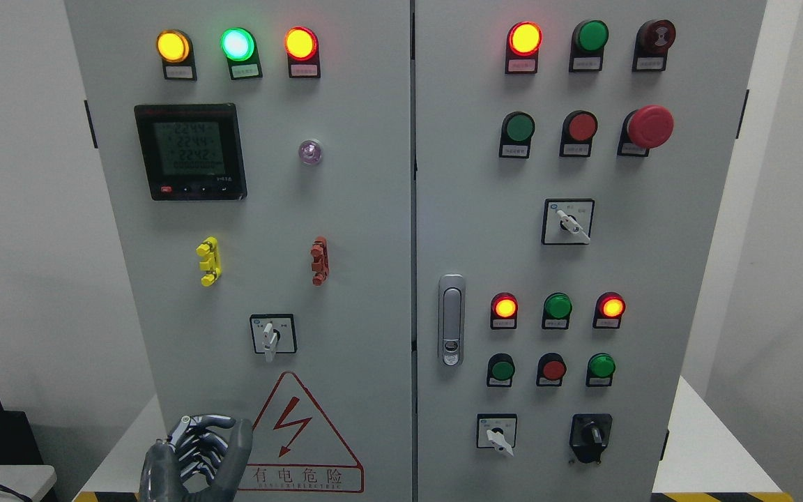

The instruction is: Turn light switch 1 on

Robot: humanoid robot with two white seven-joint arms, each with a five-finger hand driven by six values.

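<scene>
Down at the lower left of the frame, my left hand (196, 457) is up in front of the cabinet, fingers loosely curled and relaxed, holding nothing, just beside the red lightning warning triangle (302, 436).

Now the big picture: a grey two-door electrical cabinet (373, 209) fills the frame. On the left door, upper left, there's a dark meter display (189, 151) showing rows of digits. Above it, three lamps glowing: amber (173, 46), green (238, 44), orange-red (300, 43). Mid-door, a yellow clip (208, 261) and a red clip (319, 261) sit well apart, and below them a white rotary switch (272, 335), handle pointing down, sits above my hand. Which control is light switch 1, I cannot tell; the labels are too small to read.

Over on the right door: a red mushroom button (649, 127) at upper right, a selector switch (568, 222) under it, a silver door latch (451, 319) by the seam, and a black knob (590, 436) at lower right.
</scene>
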